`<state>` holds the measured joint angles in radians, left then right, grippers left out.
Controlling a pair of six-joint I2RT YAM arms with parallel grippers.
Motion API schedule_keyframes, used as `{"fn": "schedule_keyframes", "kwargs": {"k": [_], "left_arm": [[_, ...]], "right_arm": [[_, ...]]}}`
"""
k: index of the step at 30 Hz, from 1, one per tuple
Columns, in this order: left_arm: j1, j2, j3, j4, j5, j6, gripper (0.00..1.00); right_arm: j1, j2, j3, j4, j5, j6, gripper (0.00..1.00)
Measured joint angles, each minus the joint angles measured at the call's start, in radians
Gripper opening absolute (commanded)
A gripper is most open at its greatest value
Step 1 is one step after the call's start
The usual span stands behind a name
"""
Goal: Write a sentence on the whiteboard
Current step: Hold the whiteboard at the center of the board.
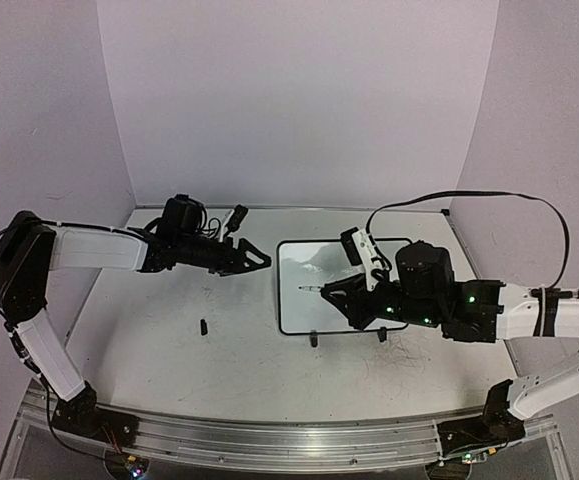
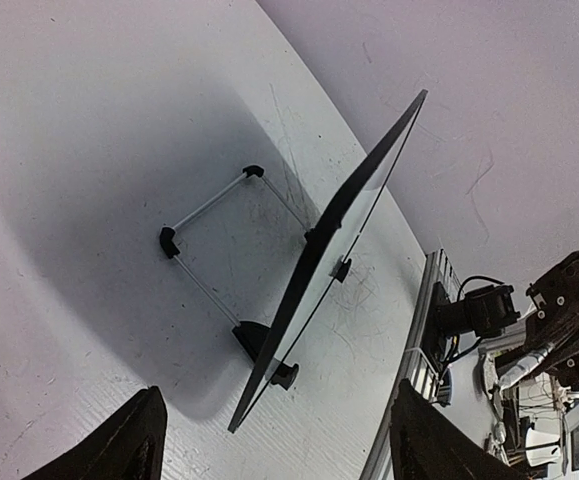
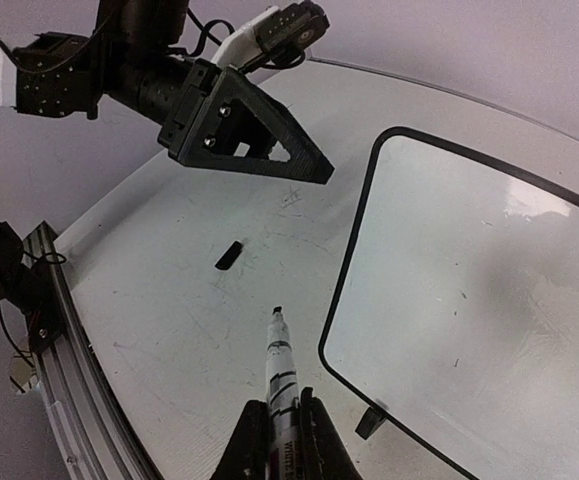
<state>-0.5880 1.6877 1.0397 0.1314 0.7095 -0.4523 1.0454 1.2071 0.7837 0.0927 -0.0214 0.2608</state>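
Centre of the top view, right of middle: whiteboard [image 1: 341, 262], a flat white rectangle with a thin black frame and rounded corners. It is propped at a tilt on a thin wire stand [image 2: 209, 250] with black feet and rests on a scuffed white table [image 1: 169, 350]. The face is glossy with faint specks, and no sentence shows on it yet.

Lower centre of the right wrist view: right gripper [image 3: 281, 425], clamped on a slim white marker [image 3: 280, 365] with a black tip. Its long axis runs up the frame, roughly along the board's left edge. The board lies to the right of the tip, and contact is not apparent. This arm looks the nearer.

Left of the board in the top view: left gripper [image 1: 254, 258], jaws wide apart and empty, clear of the frame.

Lower left of the board: a small black piece [image 1: 203, 326], probably a cap.
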Motion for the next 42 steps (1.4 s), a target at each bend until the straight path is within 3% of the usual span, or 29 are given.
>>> {"fn": "schedule_keyframes", "kwargs": {"k": [13, 24, 29, 42], "left_arm": [[0.000, -0.011, -0.047, 0.084, 0.113, 0.043, 0.67], [0.000, 0.085, 0.019, 0.165, 0.136, -0.033, 0.60], [0.000, 0.136, 0.071, 0.174, 0.152, -0.049, 0.46], [-0.008, 0.209, 0.105, 0.194, 0.176, -0.050, 0.27]], "right_arm": [[0.044, 0.017, 0.000, 0.051, 0.089, -0.017, 0.00], [0.051, 0.140, 0.068, 0.040, 0.238, -0.006, 0.00], [0.051, 0.180, 0.090, 0.046, 0.278, -0.006, 0.00], [0.057, 0.250, 0.114, 0.077, 0.298, -0.013, 0.00]]}}
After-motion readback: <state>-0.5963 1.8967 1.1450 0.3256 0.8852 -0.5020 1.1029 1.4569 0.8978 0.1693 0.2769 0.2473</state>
